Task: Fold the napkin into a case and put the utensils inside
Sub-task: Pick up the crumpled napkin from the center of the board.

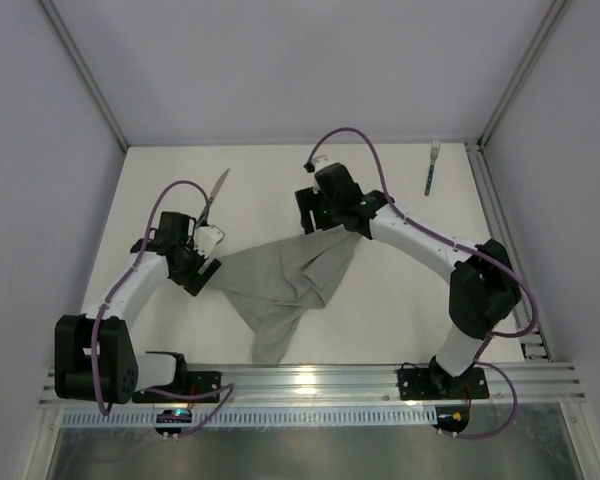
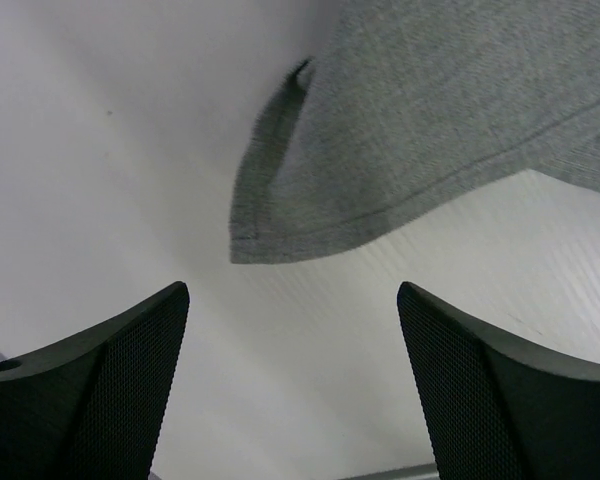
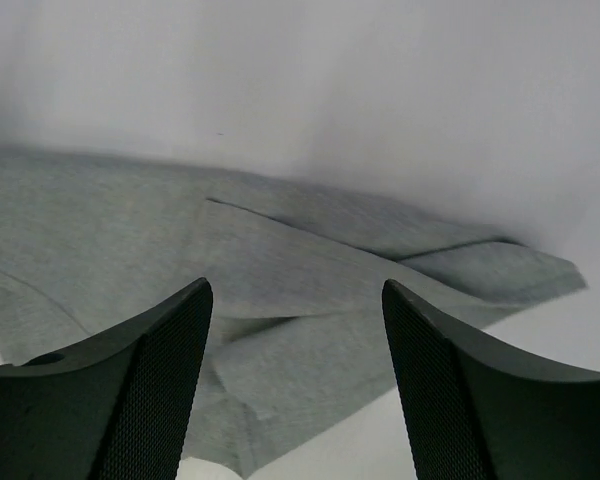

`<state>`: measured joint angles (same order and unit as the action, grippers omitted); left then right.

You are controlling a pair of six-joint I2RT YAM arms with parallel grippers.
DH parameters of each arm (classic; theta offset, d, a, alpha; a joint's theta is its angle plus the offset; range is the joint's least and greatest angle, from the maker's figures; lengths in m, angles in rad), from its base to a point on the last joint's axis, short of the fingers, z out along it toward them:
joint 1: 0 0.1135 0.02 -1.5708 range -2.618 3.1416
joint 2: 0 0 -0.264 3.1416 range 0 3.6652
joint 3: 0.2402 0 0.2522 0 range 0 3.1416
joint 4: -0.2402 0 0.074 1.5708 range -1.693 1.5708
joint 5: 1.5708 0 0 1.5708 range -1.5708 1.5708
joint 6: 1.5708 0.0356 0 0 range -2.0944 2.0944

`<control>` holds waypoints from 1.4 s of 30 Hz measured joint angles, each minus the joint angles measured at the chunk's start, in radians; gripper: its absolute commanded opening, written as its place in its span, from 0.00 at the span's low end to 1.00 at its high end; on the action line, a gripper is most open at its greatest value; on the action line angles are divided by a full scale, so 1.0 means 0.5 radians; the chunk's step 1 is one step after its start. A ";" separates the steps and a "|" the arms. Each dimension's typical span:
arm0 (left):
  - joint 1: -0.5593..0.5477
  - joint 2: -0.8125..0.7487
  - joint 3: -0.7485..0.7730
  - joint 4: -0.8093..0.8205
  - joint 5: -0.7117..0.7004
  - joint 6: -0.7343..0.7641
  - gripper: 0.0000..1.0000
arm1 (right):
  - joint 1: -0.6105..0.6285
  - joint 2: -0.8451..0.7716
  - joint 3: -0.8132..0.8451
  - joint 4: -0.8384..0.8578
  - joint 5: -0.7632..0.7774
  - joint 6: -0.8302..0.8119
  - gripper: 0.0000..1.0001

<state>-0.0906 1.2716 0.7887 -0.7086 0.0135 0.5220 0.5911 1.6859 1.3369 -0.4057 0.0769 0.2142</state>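
On the white tabletop (image 1: 400, 300) the napkin (image 1: 280, 285) lies rumpled at centre, not yet folded, left claw (image 2: 292, 300) and right claw (image 3: 297, 290) both open and empty at its corners, knife (image 1: 216, 192) and fork (image 1: 432, 168) well apart, so nearly everything remains.

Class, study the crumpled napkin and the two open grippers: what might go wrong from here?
1. The napkin lies bunched with layers overlapping. The open right gripper over it may pinch several layers, so the fold could come out crooked.
2. The knife lies close to the left gripper, which faces the napkin's corner. A wide swing may knock it away.
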 measured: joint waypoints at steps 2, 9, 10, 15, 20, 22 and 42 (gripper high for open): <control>0.002 0.027 -0.002 0.092 -0.064 0.021 0.84 | 0.170 0.084 0.121 -0.016 0.035 -0.005 0.68; 0.005 0.204 -0.099 0.327 -0.195 0.086 0.73 | 0.391 0.527 0.397 -0.058 0.123 0.013 0.64; 0.005 0.231 -0.113 0.352 -0.201 0.087 0.71 | 0.410 0.579 0.401 -0.066 0.122 0.018 0.64; 0.010 0.274 -0.146 0.484 -0.199 0.081 0.61 | 0.465 0.802 0.490 -0.113 0.157 0.034 0.61; 0.011 0.274 -0.171 0.573 -0.200 0.080 0.47 | 0.500 0.935 0.602 -0.134 0.207 0.048 0.53; 0.011 0.273 -0.192 0.600 -0.202 0.082 0.44 | 0.504 0.963 0.618 -0.139 0.242 0.053 0.46; 0.011 0.203 -0.270 0.803 -0.242 0.024 0.18 | 0.508 0.848 0.569 -0.189 0.497 0.057 0.03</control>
<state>-0.0849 1.3731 0.6537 -0.3073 -0.1074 0.5343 0.8452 2.1101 1.6215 -0.5003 0.3256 0.2428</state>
